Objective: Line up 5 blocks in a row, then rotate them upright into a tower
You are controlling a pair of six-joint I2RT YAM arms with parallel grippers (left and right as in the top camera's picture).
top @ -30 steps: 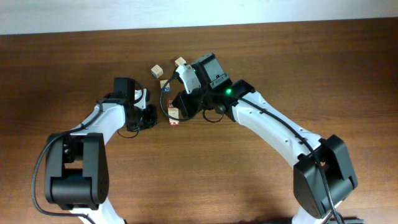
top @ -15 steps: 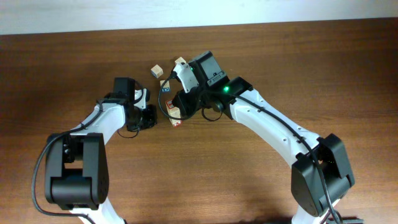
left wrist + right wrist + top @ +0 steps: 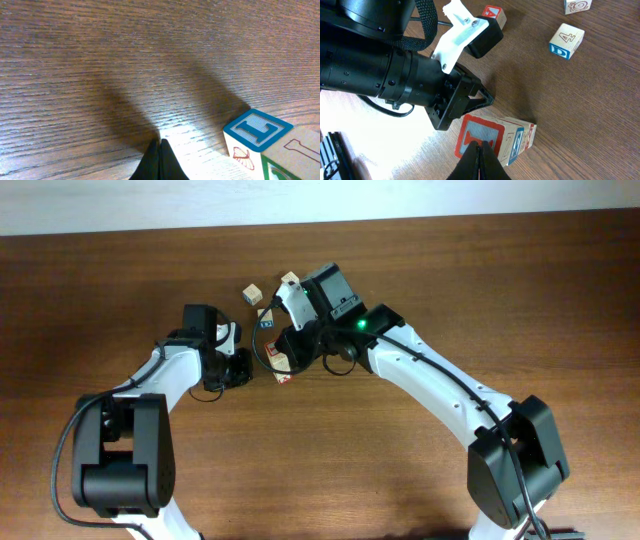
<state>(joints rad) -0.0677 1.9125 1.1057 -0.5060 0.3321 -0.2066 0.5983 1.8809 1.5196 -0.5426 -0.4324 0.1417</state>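
While both arms fold inward, L pincer pinched closed at tabletop; R pincer closed atop blocks.

Painted wooden blocks, matt grained wood table

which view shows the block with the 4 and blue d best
Right wrist view: the 4 and D block lies unobstructed, both marks readable. Overhead, the loose pale cubes are too small to tell which it is. The left wrist view does not show it.
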